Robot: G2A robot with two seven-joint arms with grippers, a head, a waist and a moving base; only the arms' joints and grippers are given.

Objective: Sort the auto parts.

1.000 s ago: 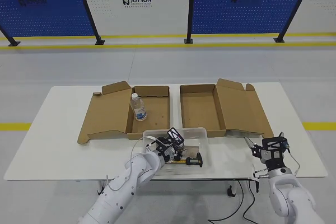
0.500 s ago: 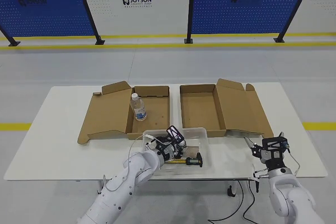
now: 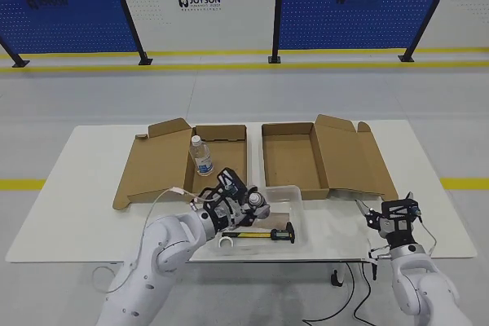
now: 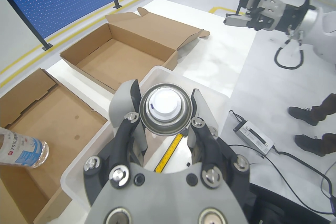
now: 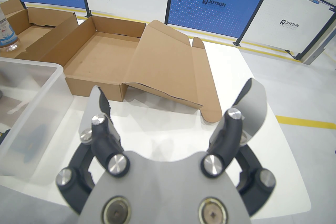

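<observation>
My left gripper (image 4: pixel 164 89) is shut on a metal spray can (image 4: pixel 164 110) with a white cap, held above the left rear part of the clear plastic bin (image 3: pixel 291 193). From above, the can (image 3: pixel 257 201) sticks out of that gripper (image 3: pixel 246 202) toward the right. A yellow and black measuring tool (image 3: pixel 269 235) lies in the bin. A clear bottle (image 3: pixel 200 155) rests in the left cardboard box (image 3: pixel 159 167). The right cardboard box (image 3: pixel 292 163) holds nothing. My right gripper (image 3: pixel 389 213) stands open over the table's front right corner, nothing between its fingers (image 5: pixel 101 101).
Both boxes lie open behind the bin with their lids folded outward. The right box's lid (image 5: pixel 170 64) slopes down just beyond my right gripper (image 5: pixel 176 101). Bare white tabletop (image 3: pixel 90 187) spreads at the far left. A power brick and cables (image 4: pixel 253 134) lie on the floor.
My left gripper has risen out of the bin with the spray can and shifted left and back, toward the left box. The right arm has kept still.
</observation>
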